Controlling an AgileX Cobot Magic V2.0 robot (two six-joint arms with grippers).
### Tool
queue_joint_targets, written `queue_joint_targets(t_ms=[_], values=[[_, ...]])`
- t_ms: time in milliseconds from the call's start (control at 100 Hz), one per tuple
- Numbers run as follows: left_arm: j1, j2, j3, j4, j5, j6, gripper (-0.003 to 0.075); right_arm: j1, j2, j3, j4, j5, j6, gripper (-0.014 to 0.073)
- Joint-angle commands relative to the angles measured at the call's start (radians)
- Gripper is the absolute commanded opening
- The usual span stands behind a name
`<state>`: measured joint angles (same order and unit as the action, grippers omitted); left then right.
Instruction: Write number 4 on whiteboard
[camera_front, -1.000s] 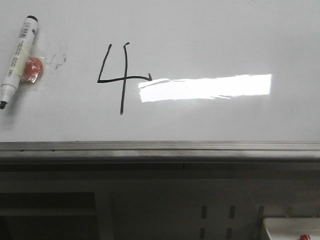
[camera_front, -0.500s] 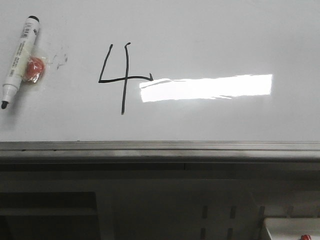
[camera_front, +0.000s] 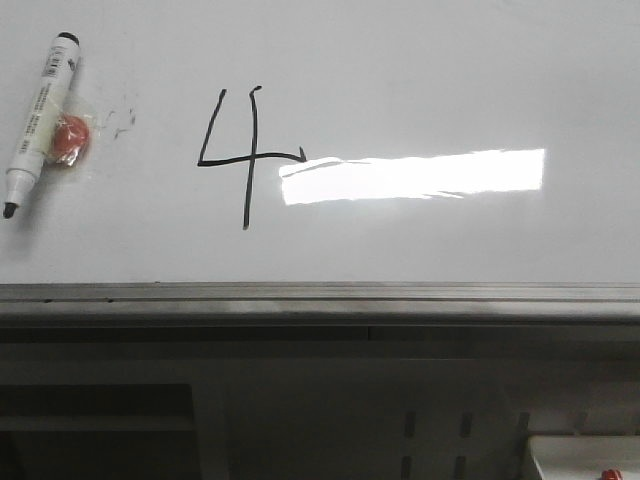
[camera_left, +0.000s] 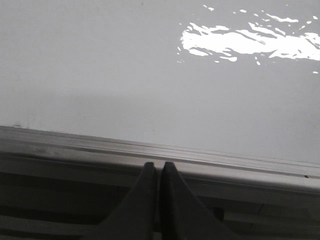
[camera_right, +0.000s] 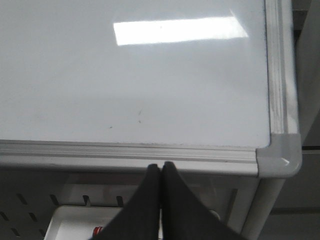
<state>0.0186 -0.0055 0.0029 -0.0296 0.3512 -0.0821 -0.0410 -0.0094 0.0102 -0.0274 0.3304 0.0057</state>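
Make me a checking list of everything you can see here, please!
Surface: large glossy white whiteboard with a grey metal edge, lying flat and reflecting a bright rectangular light patch.
Job's things: thin black hand-drawn number 4, complete.
Clutter: white marker pen with black cap lying beside a small orange lump in clear wrap; faint grey smudges.
Grippers: left gripper and right gripper, jaws closed, empty, at the board's near edge.
Cables: nothing seen.
Surroundings: grey perforated frame below.
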Motion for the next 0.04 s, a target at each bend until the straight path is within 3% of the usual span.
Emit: queue_joint_targets(t_ms=[0,30], values=[[0.004,-0.025,0.036,-0.011,-0.031,0.001,-0.0020,-0.005,-0.016,0.024,-0.001,-0.015,-0.006,-0.0066],[0.004,-0.025,0.036,-0.011,-0.031,0.001,-0.0020,-0.005,-0.016,0.024,-0.001,-0.015,-0.006,-0.0066]])
